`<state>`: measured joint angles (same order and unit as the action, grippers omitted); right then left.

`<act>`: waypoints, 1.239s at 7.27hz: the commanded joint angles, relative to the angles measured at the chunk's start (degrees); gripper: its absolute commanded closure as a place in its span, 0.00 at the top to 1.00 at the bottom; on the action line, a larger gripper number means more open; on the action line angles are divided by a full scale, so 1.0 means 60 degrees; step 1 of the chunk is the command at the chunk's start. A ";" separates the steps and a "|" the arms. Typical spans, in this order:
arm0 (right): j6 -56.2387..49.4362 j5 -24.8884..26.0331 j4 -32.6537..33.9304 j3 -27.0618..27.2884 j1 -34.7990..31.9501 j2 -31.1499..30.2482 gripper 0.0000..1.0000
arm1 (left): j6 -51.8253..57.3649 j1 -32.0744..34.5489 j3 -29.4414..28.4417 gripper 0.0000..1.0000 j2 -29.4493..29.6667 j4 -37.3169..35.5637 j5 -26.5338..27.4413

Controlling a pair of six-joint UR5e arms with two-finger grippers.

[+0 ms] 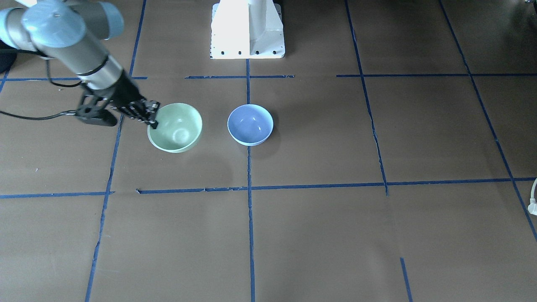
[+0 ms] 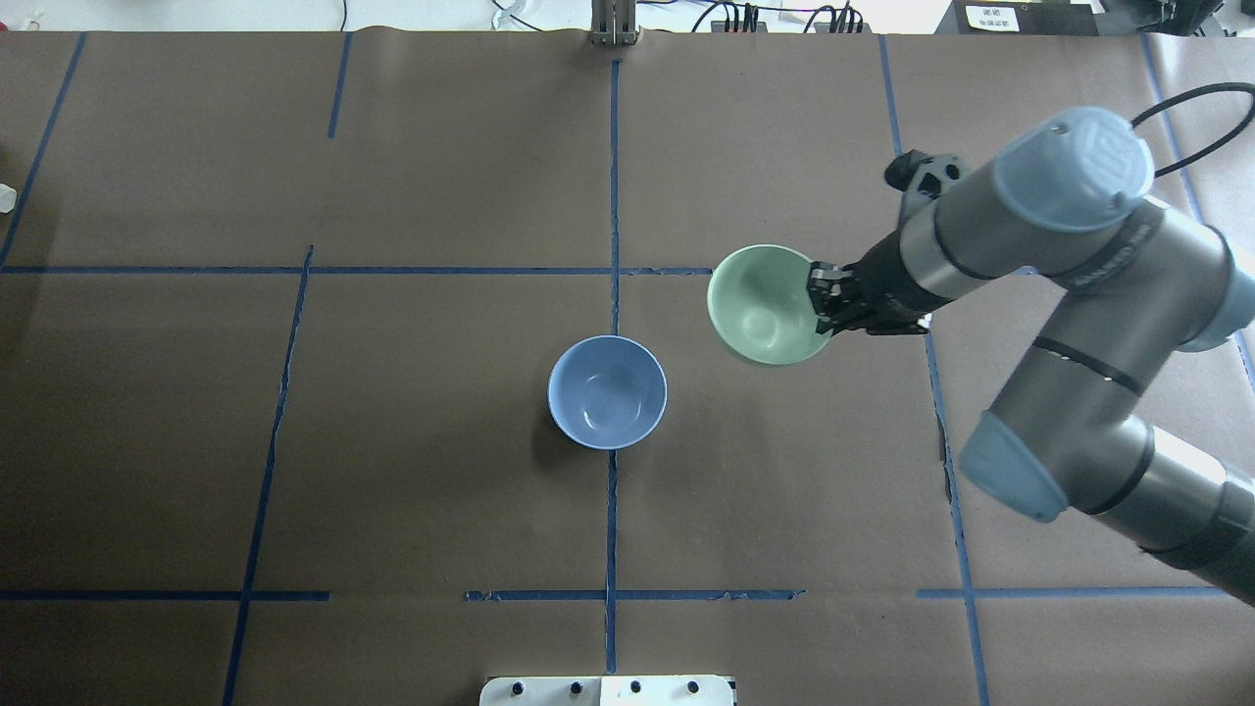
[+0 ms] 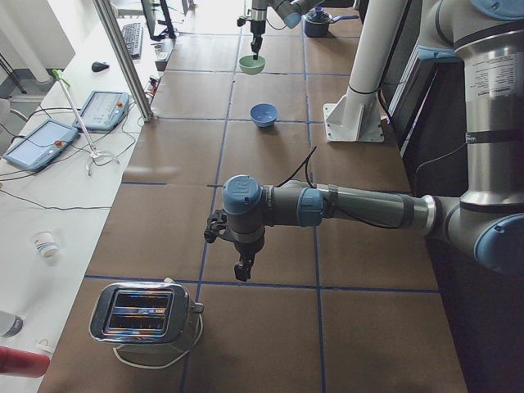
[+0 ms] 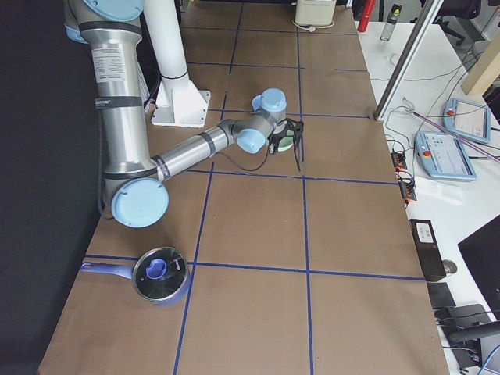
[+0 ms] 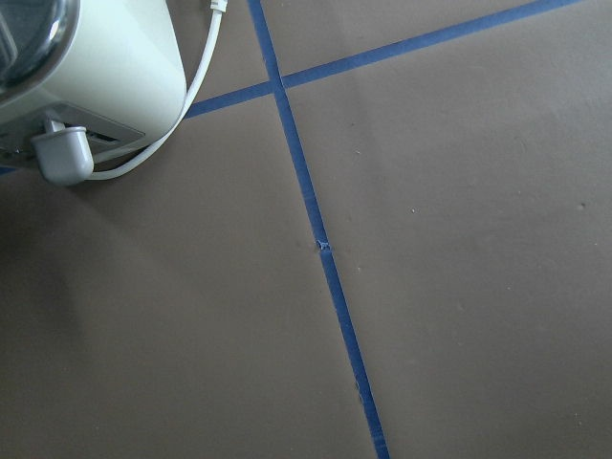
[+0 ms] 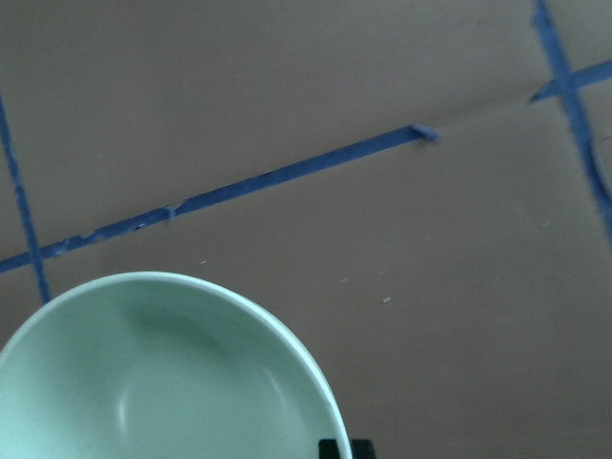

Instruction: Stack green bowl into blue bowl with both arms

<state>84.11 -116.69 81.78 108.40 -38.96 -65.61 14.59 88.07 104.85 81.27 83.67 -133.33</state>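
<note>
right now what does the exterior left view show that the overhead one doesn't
Only exterior left: the left gripper hanging above the table near a toaster, far from both bowls. Only overhead: a close look at the right gripper pinching the rim of the green bowl, and the bowl's inside. Both: the green bowl, the blue bowl apart from it, and the right arm.

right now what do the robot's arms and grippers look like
The right arm and left arm are grey metal tubes with light-blue joint caps. The right gripper and left gripper are black, two-fingered. A black cable trails from the right arm.
</note>
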 commanded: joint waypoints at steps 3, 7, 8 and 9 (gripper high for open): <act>0.1830 0.2072 0.1224 -0.1220 0.2009 0.2293 0.00 | -0.0102 0.0000 0.0000 1.00 0.0020 0.0000 0.0000; 0.2109 0.2120 0.1180 -0.1852 0.2216 0.2366 0.03 | -0.0117 0.0000 0.0000 1.00 0.0020 0.0000 -0.0190; 0.2109 0.2120 0.1180 -0.1851 0.2260 0.2308 0.03 | -0.0117 0.0000 -0.0014 1.00 0.0020 0.0000 -0.0191; 0.2109 0.2120 0.1180 -0.1851 0.2348 0.2278 0.06 | -0.0117 0.0000 -0.0014 1.00 0.0020 0.0000 -0.0191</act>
<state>96.75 -103.98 88.86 97.33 -25.40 -51.66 13.89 88.07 104.80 81.39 83.67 -134.43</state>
